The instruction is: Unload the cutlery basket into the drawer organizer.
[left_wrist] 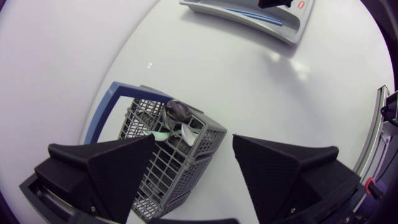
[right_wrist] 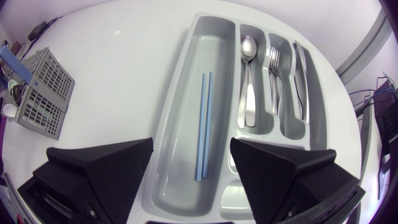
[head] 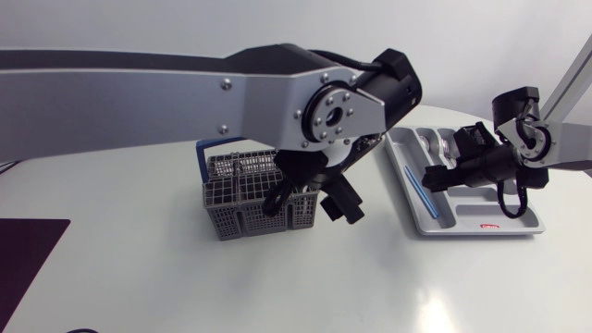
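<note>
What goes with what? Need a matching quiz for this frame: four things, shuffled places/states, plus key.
Things:
1. blue chopsticks
2. flat-lying spoon
3. cutlery basket
4. left gripper

Places or states:
A. open, above the basket
B. long wide compartment of the drawer organizer
C. on the table, apart from the organizer
D. narrow compartment beside the forks

Pairs: 1-B, 2-D, 3-C, 4-A.

White table carries grey mesh cutlery basket, upright. Grey drawer organizer lies right of basket, well apart. Dark rectangular patch lies far left of basket.
</note>
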